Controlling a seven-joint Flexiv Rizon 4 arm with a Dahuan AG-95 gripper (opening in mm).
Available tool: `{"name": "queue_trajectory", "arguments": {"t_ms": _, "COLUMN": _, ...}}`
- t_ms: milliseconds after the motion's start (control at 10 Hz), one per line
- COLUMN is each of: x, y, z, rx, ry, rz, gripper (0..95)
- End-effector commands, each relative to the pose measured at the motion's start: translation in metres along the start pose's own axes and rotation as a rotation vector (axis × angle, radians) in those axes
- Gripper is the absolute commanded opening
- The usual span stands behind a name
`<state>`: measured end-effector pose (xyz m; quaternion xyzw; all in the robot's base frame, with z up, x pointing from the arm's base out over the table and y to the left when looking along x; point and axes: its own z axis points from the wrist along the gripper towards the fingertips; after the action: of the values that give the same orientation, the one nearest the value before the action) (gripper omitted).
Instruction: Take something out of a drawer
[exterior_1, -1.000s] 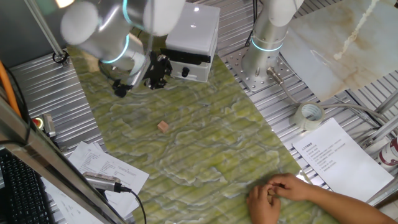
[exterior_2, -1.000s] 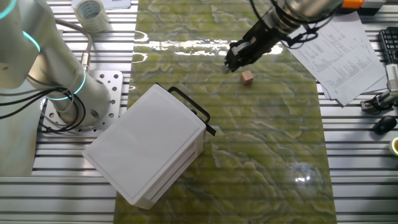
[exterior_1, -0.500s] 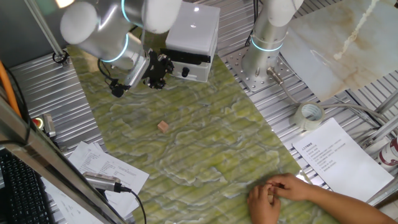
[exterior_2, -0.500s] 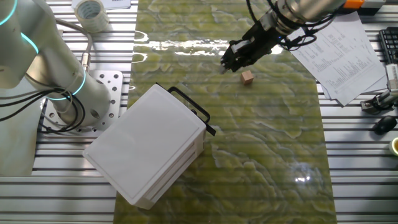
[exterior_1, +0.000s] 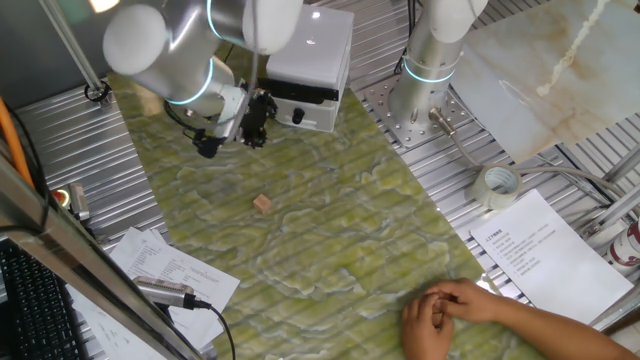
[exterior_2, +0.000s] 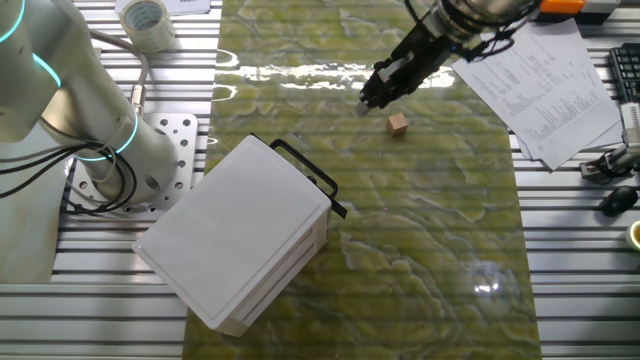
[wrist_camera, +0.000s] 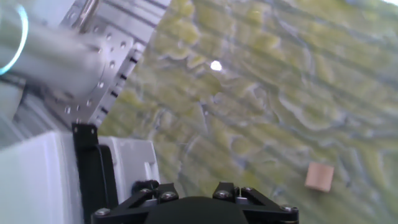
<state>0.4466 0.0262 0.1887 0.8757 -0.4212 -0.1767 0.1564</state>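
A small tan wooden block (exterior_1: 263, 203) lies alone on the green mat, also in the other fixed view as the block (exterior_2: 399, 123) and in the hand view as the block (wrist_camera: 319, 177). My gripper (exterior_1: 254, 122) hangs between it and the white box (exterior_1: 312, 48), a short way from the block and holding nothing; from the other side the gripper (exterior_2: 373, 94) sits just up-left of the block. Its finger mounts stand apart in the hand view. The drawer (exterior_2: 312, 222) with its black bar handle (exterior_2: 312, 181) looks pushed in.
A person's hand (exterior_1: 447, 308) rests on the mat's near right corner. A second arm's base (exterior_1: 425, 70) stands beside the box. A tape roll (exterior_1: 497, 185), printed sheets (exterior_1: 545, 250) and a keyboard (exterior_1: 30, 300) lie around the mat.
The arm's wrist has turned and lifted slightly, with the fingertips staying almost where they were near the box. The block has not moved.
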Motion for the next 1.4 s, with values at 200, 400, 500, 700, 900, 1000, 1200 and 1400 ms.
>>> {"name": "queue_trajectory", "arguments": {"t_ms": 200, "x": -0.008, "y": -0.019, "z": -0.015, "rx": 0.003, "ry": 0.036, "rz": -0.075, "gripper": 38.0}}
{"name": "queue_trajectory", "arguments": {"t_ms": 400, "x": -0.012, "y": -0.025, "z": -0.022, "rx": 0.048, "ry": 0.108, "rz": -0.103, "gripper": 38.0}}
{"name": "queue_trajectory", "arguments": {"t_ms": 500, "x": -0.012, "y": -0.024, "z": -0.022, "rx": 0.059, "ry": 0.150, "rz": -0.126, "gripper": 38.0}}
{"name": "queue_trajectory", "arguments": {"t_ms": 700, "x": -0.010, "y": -0.021, "z": -0.018, "rx": 0.062, "ry": 0.152, "rz": -0.142, "gripper": 38.0}}
{"name": "queue_trajectory", "arguments": {"t_ms": 900, "x": -0.010, "y": -0.021, "z": -0.018, "rx": 0.070, "ry": 0.131, "rz": -0.128, "gripper": 38.0}}
{"name": "queue_trajectory", "arguments": {"t_ms": 1000, "x": -0.010, "y": -0.021, "z": -0.018, "rx": 0.077, "ry": 0.122, "rz": -0.114, "gripper": 38.0}}
{"name": "queue_trajectory", "arguments": {"t_ms": 1200, "x": -0.011, "y": -0.023, "z": -0.019, "rx": 0.078, "ry": 0.128, "rz": -0.131, "gripper": 38.0}}
{"name": "queue_trajectory", "arguments": {"t_ms": 1400, "x": -0.009, "y": -0.019, "z": -0.015, "rx": 0.072, "ry": 0.141, "rz": -0.166, "gripper": 38.0}}
